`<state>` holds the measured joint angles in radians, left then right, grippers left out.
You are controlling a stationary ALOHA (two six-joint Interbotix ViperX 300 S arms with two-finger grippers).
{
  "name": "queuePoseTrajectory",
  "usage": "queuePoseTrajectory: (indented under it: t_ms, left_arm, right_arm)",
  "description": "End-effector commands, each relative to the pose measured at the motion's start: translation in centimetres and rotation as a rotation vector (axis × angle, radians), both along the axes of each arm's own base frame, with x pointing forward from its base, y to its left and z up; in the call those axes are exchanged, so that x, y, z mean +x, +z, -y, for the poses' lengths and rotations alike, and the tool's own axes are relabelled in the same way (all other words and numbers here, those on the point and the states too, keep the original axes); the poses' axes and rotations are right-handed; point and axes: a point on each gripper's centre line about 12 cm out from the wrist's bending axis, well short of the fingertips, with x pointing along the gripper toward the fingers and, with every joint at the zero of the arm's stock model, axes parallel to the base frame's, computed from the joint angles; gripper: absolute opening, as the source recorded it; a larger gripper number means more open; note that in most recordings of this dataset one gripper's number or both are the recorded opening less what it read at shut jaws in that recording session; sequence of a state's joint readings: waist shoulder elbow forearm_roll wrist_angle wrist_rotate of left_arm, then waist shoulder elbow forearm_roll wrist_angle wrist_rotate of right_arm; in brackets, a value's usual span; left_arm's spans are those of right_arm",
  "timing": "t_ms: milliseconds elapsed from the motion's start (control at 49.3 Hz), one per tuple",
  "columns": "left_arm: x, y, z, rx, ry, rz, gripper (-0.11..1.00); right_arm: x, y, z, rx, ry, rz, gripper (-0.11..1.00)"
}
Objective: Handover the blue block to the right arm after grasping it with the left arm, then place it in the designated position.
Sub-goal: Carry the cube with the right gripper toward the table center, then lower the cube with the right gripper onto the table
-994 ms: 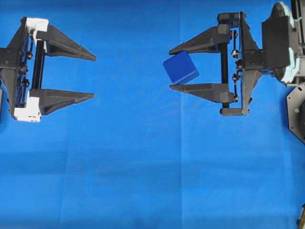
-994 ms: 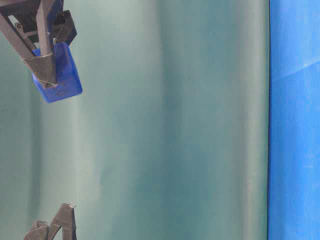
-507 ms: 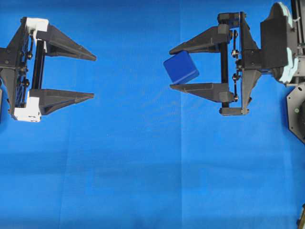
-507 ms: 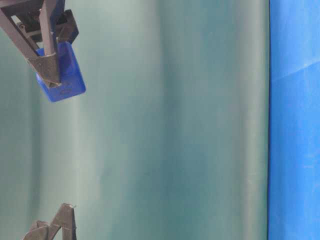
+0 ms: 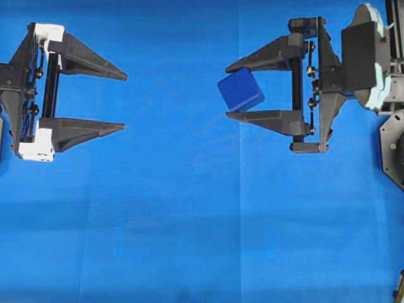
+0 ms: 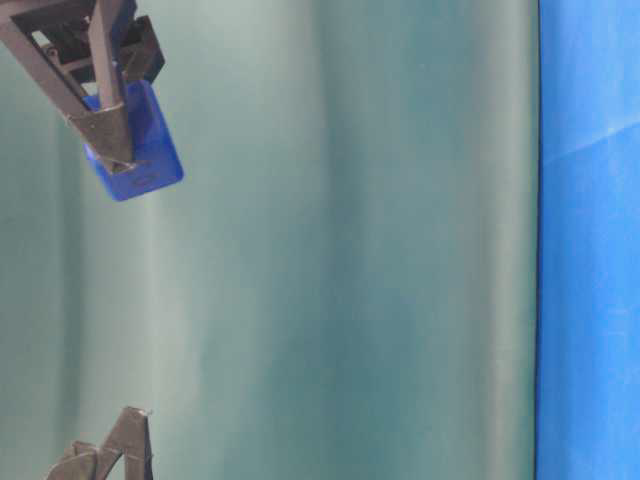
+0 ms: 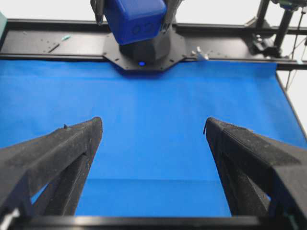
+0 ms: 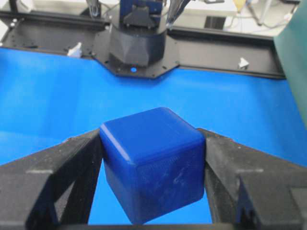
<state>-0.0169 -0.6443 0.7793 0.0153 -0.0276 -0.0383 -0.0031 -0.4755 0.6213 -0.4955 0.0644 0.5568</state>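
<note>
The blue block (image 5: pixel 240 89) hangs tilted above the blue cloth, clamped between the two black fingers of my right gripper (image 5: pixel 227 91), which is shut on it. In the right wrist view the block (image 8: pixel 153 167) fills the gap of the right gripper (image 8: pixel 151 139), and both pads touch its sides. The table-level view shows the block (image 6: pixel 140 150) high up at the left. My left gripper (image 5: pixel 125 102), with white corner blocks, stands wide open at the far left and holds nothing. From the left wrist, the block (image 7: pixel 136 19) shows far ahead of the left gripper (image 7: pixel 152 122).
Blue cloth (image 5: pixel 202 221) covers the table. A black frame rail (image 7: pixel 48 43) and the right arm's base (image 7: pixel 144 50) stand at the far edge. A green backdrop (image 6: pixel 350 250) fills the table-level view. The left arm's base (image 8: pixel 136 43) faces the right wrist camera.
The right gripper has drifted slightly, carrying the block with it; in the table-level view the block sits a little further right. The left gripper has not moved.
</note>
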Motion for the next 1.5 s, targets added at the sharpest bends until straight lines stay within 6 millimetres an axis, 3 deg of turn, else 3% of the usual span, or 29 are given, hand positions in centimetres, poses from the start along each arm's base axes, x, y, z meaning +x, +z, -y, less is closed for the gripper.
queuePoseTrajectory:
  t_ms: [0, 467, 1014, 1258, 1481]
  left_arm:
    - [-0.3, 1.2, 0.0, 0.001, 0.001, 0.040, 0.93]
    - [-0.2, 1.2, -0.2, 0.002, 0.006, 0.041, 0.93]
    - [-0.2, 1.2, -0.3, 0.004, 0.009, 0.041, 0.93]
    - [-0.2, 1.2, -0.3, 0.003, 0.009, 0.041, 0.93]
    - [-0.2, 1.1, -0.3, 0.003, 0.009, 0.035, 0.93]
  right_arm:
    - [-0.2, 1.4, -0.3, 0.005, 0.003, 0.027, 0.55]
    - [-1.1, -1.4, -1.5, 0.047, -0.063, -0.215, 0.55]
    - [-0.9, -1.9, -1.7, 0.044, -0.062, -0.241, 0.55]
    - [1.2, -4.2, -1.9, 0.044, -0.047, -0.280, 0.55]
    - [4.4, -7.0, -2.6, 0.072, -0.011, -0.296, 0.55]
